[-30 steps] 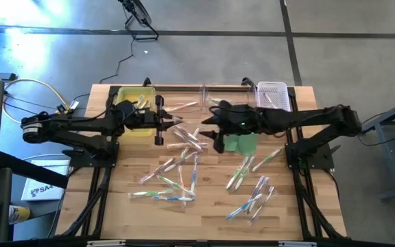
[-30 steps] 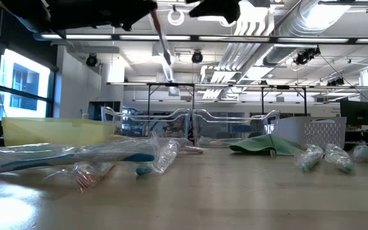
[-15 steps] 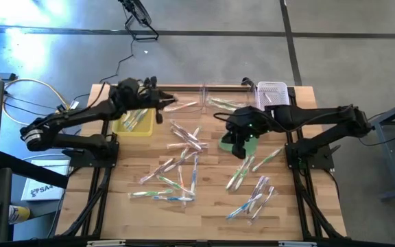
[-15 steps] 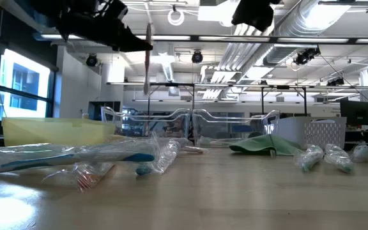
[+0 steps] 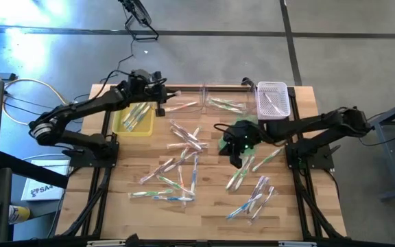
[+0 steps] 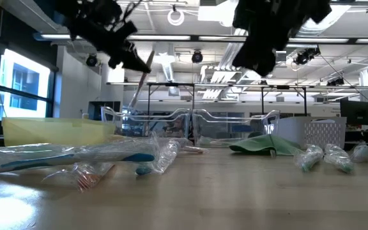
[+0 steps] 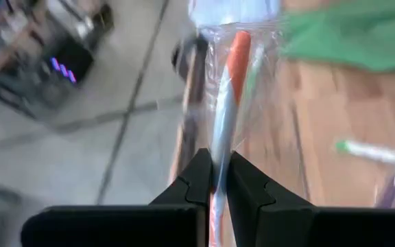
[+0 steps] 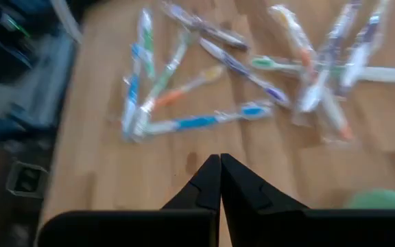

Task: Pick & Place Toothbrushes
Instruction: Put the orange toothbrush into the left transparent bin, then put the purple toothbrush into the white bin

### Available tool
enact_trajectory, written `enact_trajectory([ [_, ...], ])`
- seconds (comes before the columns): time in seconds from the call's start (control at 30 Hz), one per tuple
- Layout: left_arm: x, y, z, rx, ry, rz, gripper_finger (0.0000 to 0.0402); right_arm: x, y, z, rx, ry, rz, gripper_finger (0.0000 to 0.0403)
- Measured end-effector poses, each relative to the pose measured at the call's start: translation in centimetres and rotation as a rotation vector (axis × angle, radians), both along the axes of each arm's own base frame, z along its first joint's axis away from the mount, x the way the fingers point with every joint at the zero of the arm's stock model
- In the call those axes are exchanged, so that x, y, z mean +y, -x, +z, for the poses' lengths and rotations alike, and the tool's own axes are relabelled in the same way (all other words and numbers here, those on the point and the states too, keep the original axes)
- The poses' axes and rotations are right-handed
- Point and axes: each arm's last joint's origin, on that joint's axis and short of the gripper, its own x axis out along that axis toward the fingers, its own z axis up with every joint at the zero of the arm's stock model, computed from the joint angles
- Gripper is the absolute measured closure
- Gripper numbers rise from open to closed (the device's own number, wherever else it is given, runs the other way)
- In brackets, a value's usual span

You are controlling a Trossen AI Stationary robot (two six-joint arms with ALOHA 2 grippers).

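My left gripper (image 7: 214, 180) pinches 1 wrapped toothbrush (image 7: 226, 103) above the left clear bin; releasing comes next. My right gripper (image 8: 219, 180) is closed, empty.

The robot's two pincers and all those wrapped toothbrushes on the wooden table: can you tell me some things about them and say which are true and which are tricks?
1. The left pincer is shut on a clear-wrapped toothbrush with an orange part. True.
2. The right pincer carries a toothbrush. False: it is shut, with nothing in it.
3. The flat green cloth lies on the wooden table. True.
4. The yellow tray is empty. False: wrapped toothbrushes lie in it.
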Motion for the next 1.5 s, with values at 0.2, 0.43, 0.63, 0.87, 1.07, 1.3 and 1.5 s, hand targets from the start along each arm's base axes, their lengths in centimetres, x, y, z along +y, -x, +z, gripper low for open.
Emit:
enact_trajectory([
  [0.2, 2.6, 0.3, -2.7, 0.064, 0.119, 0.054, 0.0384, 0.9, 0.5, -1.9, -0.106, -0.107, -0.010, 0.0401],
  [0.43, 3.6, -0.7, -5.3, 0.112, 0.206, 0.049, 0.0384, 2.6, 0.5, -1.7, -0.159, -0.074, 0.035, 0.0401],
  [0.63, 3.9, -1.3, -6.6, 0.139, 0.228, 0.047, 0.0384, 3.2, 0.5, -1.7, -0.168, -0.045, 0.019, 0.0401],
  [0.87, 4.1, -1.4, -6.8, 0.139, 0.228, 0.052, 0.0334, 3.4, 0.5, -1.6, -0.173, -0.046, 0.026, 0.0401],
  [1.07, 4.1, -1.4, -6.8, 0.142, 0.223, 0.061, 0.0261, 3.4, 0.5, -1.6, -0.174, -0.047, 0.025, 0.0401],
  [1.3, 4.1, -1.4, -6.8, 0.142, 0.222, 0.064, 0.0216, 3.4, 0.5, -1.6, -0.174, -0.047, 0.025, 0.0401],
  [1.5, 4.1, -1.4, -6.8, 0.142, 0.222, 0.064, 0.0214, 3.4, 0.5, -1.6, -0.174, -0.047, 0.024, 0.0401],
])
